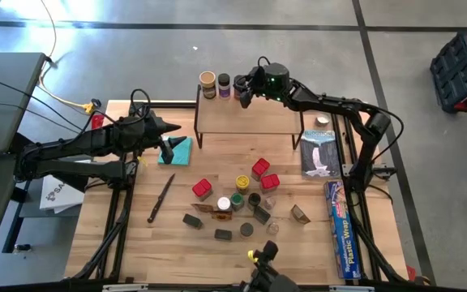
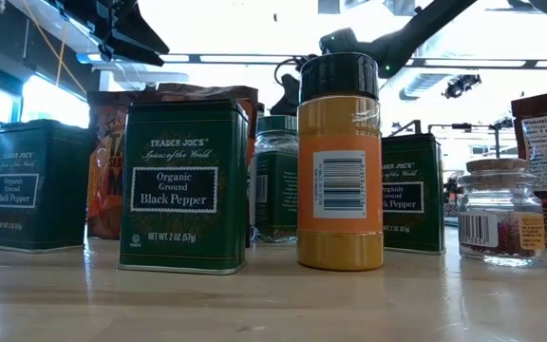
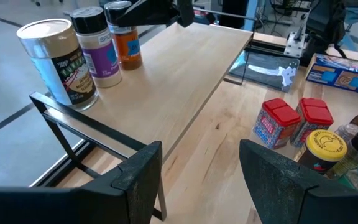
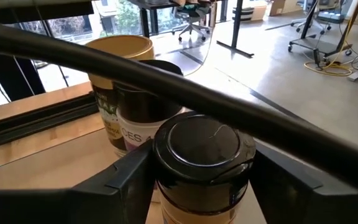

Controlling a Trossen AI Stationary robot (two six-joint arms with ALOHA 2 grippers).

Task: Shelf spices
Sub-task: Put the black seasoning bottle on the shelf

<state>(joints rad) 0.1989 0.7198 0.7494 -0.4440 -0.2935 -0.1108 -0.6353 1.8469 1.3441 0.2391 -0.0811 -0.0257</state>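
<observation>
So the big pale butcher-block table (image 1: 136,243) takes up most of the high view, with the shelf (image 1: 250,118) sitting at its far edge: smooth light wood rectangle on skinny black metal legs. The right arm stretches across to the shelf's far left corner, and its gripper (image 1: 244,91) is letting go of a round orange-filled jar with a glossy black lid (image 4: 202,149), fingers (image 4: 129,171) opening on either side of it. That jar stands upright on the shelf top, right next to two more already there: a white-labelled black-cap jar (image 3: 96,46) and a fatter can with a flat tan lid (image 3: 55,59), all three in a tight row.

The left gripper (image 1: 169,127) hovers over the table just off the shelf's left end, near a teal cloth (image 1: 177,151), fingers spread wide with nothing between them.

The rest of the spices (image 1: 237,203) are clustered mid-table in front of the shelf: boxy red tins, a yellow-lidded jar, dark green square black pepper tins (image 2: 186,185), a tall orange plastic shaker (image 2: 340,161), and a little squat glass jar with a cork-looking top (image 2: 501,218). A long blue plastic-wrap box (image 1: 343,227) lies along the right side.
</observation>
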